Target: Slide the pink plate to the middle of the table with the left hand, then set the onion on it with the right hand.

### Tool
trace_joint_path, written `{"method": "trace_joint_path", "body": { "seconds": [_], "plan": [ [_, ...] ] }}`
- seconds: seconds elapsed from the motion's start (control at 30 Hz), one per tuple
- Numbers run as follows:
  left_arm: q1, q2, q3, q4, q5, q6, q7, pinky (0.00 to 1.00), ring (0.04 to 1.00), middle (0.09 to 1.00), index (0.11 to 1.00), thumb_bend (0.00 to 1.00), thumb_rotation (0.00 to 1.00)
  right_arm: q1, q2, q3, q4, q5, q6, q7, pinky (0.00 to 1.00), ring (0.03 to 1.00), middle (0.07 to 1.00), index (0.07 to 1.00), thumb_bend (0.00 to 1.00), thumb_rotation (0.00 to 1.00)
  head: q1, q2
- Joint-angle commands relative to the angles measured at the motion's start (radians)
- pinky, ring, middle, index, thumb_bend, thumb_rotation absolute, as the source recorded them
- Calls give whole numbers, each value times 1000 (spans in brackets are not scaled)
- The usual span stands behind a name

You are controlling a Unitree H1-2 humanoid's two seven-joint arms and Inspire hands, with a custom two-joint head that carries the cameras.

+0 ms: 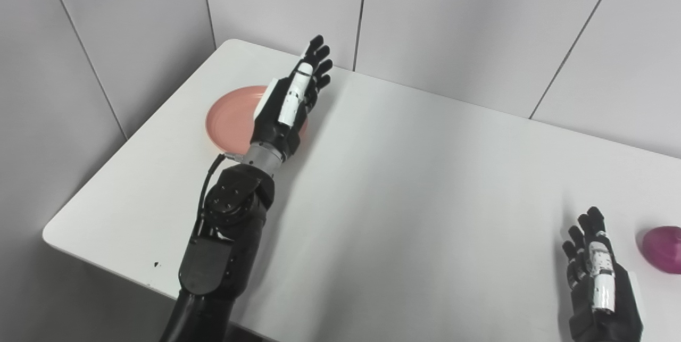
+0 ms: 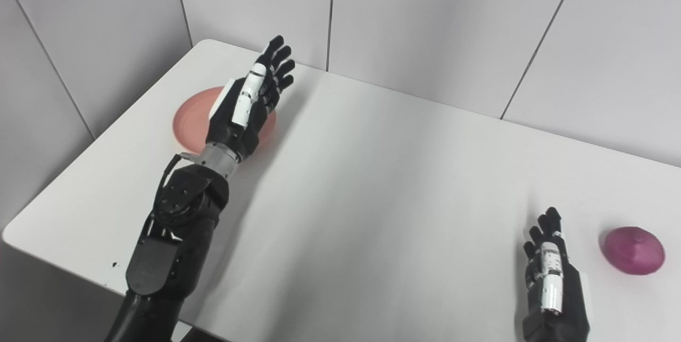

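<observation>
Room: grey panelled walls, white table (image 1: 404,182) running from 10 o'clock to 4 o'clock.
Left eye, plate: pink plate (image 1: 234,118) at 10 o'clock near the far-left corner, not yet in the middle; slide looks unstarted or barely begun.
Left eye, left hand: left hand (image 1: 290,102) over the plate's right half, fingers straight and apart, gripping nothing; the palm is clear above the plate.
Left eye, hidden: plate's right side is behind the hand and wrist; onion (image 1: 662,249) at 4 o'clock is cut by the frame edge.
Left eye, right hand: right hand (image 1: 598,278) at 4 o'clock, fingers extended, empty.
Right eye, onion: whole purple onion visible, on the table at 4 o'clock, just beside the right hand, a gap between them; not picked up.
Right eye, plate: same spot at 10 o'clock, well apart from the onion.
Right eye, hidden: right wrist cut off at the bottom edge; hand-to-table contact unclear.
Remaining: both steps, by my read.
</observation>
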Motion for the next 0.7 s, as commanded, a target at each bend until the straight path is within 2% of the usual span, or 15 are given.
{"method": "trace_joint_path", "body": {
  "seconds": [0.0, 0.4, 0.67],
  "plan": [
    [-58, 22, 13, -34, -18, -32, 6, 975, 978, 986, 965, 427, 1000, -28, -4, -5, -24, 0, -21, 1, 1000, 1000, 1000, 1000, 0, 1000, 2, -1],
    [-100, 82, 68, 7, -20, -48, 14, 949, 967, 974, 958, 422, 1000, -29, -9, -9, -16, -1, -23, 3, 1000, 1000, 1000, 1000, 0, 1000, 15, -3],
    [-121, 111, 113, 36, -45, -53, 22, 972, 962, 970, 953, 423, 1000, -31, -10, -13, -14, 11, -23, 8, 1000, 1000, 1000, 1000, 0, 1000, 22, -2]
  ]
}}
